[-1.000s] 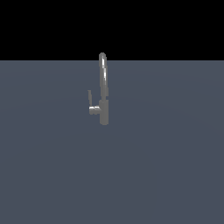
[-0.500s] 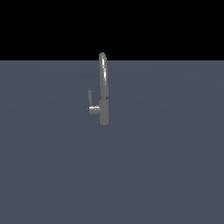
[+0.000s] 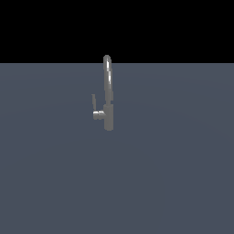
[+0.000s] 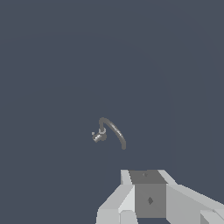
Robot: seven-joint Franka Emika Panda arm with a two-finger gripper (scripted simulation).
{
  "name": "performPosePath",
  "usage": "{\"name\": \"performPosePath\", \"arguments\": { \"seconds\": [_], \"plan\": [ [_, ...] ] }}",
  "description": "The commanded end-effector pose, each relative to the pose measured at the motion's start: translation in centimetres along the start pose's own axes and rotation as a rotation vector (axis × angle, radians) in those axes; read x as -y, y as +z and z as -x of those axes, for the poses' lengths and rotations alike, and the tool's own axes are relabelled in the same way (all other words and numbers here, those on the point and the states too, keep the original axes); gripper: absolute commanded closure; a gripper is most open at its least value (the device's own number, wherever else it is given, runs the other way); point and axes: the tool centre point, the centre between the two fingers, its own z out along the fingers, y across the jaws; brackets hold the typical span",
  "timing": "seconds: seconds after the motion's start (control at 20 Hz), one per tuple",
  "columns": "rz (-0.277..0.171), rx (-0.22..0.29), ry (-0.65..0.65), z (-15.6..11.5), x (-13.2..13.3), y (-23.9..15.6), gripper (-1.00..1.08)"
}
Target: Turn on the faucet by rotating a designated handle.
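On the grey floor faucet (image 3: 108,93), handle (image 3: 94,107) upright, only wrist view shows pincer (image 4: 148,199), state unclear

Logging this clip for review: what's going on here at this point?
Nothing is being handled yet. A grey faucet stands alone on the dark floor, its handle jutting toward the exterior view's left. The arm is absent from the exterior view; the wrist view shows part of the gripper far from the faucet, its fingers unclear.

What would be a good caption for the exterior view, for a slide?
A slim grey faucet stands alone on a flat blue-grey surface, its handle pointing upward on the exterior view's left; no robot arm in sight.
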Motion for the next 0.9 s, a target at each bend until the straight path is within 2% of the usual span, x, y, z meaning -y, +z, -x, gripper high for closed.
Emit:
{"name": "performPosePath", "arguments": {
  "seconds": [0.0, 0.45, 0.85],
  "plan": [
    [0.019, -0.041, 0.048, 0.2, 1.9, 0.2, 1.08],
    [0.096, -0.161, 0.195, 0.7, 8.8, 3.9, 1.08],
    [0.172, -0.232, 0.312, 1.0, 14.2, 11.1, 1.08]
  ]
}}
